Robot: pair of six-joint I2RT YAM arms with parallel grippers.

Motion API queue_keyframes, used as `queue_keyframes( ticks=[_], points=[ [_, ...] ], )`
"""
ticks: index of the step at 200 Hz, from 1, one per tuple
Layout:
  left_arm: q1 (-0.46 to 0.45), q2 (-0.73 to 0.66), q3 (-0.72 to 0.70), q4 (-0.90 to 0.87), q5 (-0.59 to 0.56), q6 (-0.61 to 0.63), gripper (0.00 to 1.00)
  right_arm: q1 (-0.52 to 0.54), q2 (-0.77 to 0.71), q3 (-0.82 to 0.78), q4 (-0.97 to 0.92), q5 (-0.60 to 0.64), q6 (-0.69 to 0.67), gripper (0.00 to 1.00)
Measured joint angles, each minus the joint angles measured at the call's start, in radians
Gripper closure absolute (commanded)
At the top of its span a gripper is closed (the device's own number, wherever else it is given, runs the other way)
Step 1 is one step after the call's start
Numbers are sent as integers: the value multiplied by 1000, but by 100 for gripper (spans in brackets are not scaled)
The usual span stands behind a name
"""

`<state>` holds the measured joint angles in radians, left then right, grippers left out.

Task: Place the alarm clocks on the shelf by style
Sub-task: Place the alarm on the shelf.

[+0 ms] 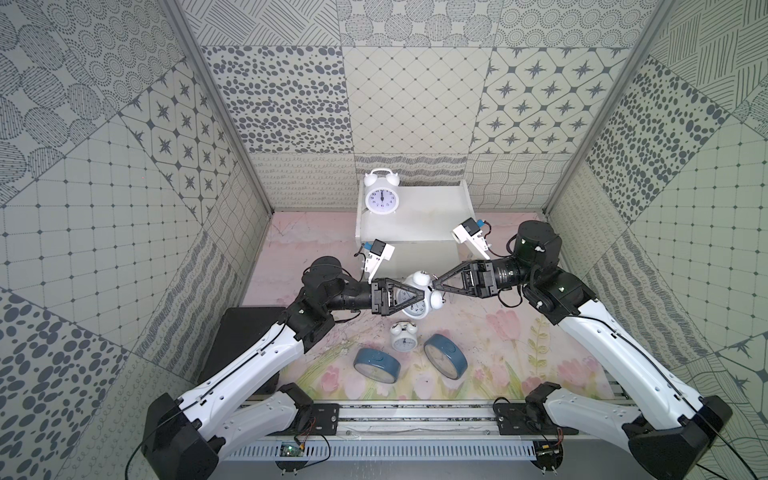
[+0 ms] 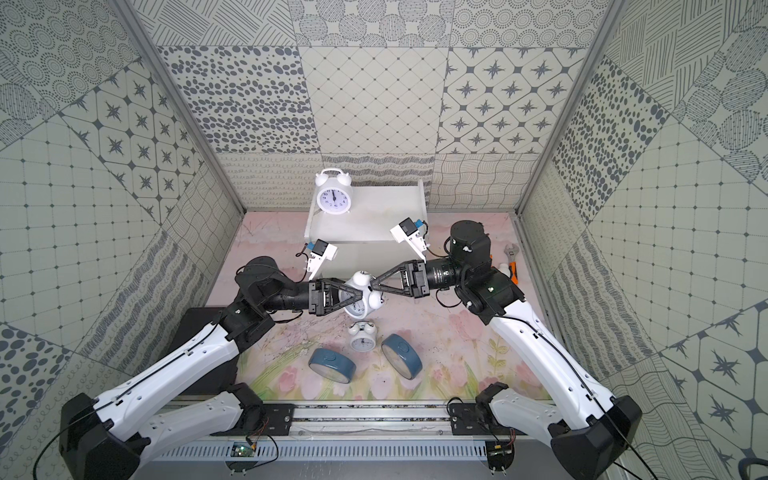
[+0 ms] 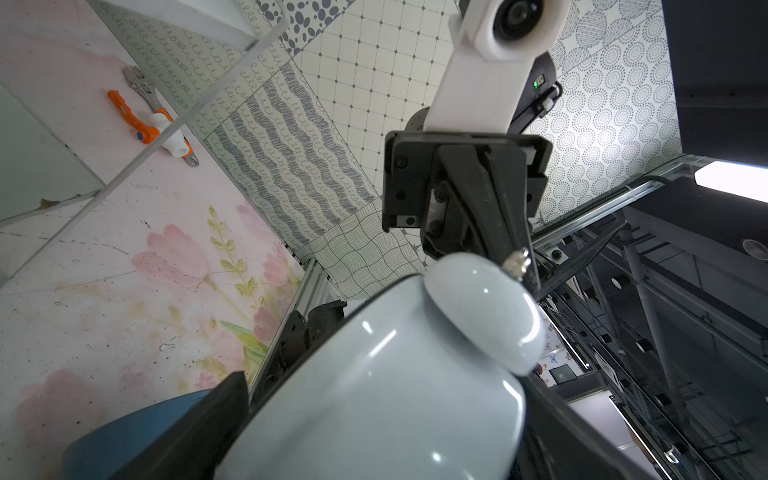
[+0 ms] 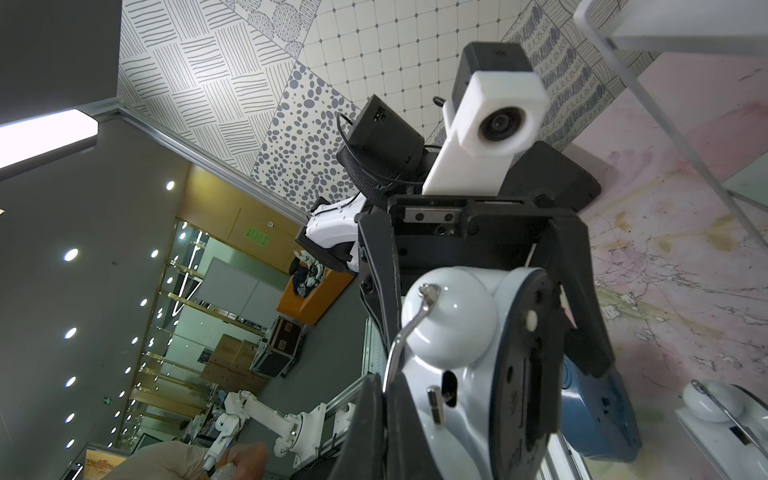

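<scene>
In both top views a white twin-bell clock hangs above the tabletop, face up, between the two arms and just in front of the shelf. Its handle end points toward the right arm, its feet toward the left arm. The right gripper is clenched on the thin handle between the bells. The left gripper meets the clock from the opposite side, one finger lying across the face. A matching white clock stands at the left end of the shelf's top tier. A third white clock, a left blue clock and a right blue clock sit on the tabletop nearer the robot's base.

In the left wrist view the held clock's rim fills the frame, with black fingers on either side of it. The jaws are spread wide, and I cannot tell whether they press on the body.

In the right wrist view the wire handle runs into the right gripper's closed fingertips, and the left gripper's fingers straddle the face and the black back.

This looks like a handover from right to left. The shelf lies beyond the clock toward the back wall, with bare space on the top tier to the right of the matching clock. The left grip across the face and back should be firm before the handle is let go
</scene>
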<state>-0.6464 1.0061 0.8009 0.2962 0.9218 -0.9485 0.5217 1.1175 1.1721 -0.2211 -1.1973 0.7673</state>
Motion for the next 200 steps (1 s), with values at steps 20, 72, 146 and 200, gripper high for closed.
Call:
queue_keyframes(
  ticks=[20,72,146,200],
  points=[
    [5,-9,-5,-16,9,-9,21,-24,9,0,0,-1,-6,100],
    [8,-40,-31,-49,3,-40,32,-34,32,14,-87,36,-79,96],
    [9,-57,-96,18,-61,-120,63,-39,47,23,-171,180,-129,55],
    [9,-44,-137,110,-165,-204,63,31,-28,10,-198,451,-118,4]
  ],
)
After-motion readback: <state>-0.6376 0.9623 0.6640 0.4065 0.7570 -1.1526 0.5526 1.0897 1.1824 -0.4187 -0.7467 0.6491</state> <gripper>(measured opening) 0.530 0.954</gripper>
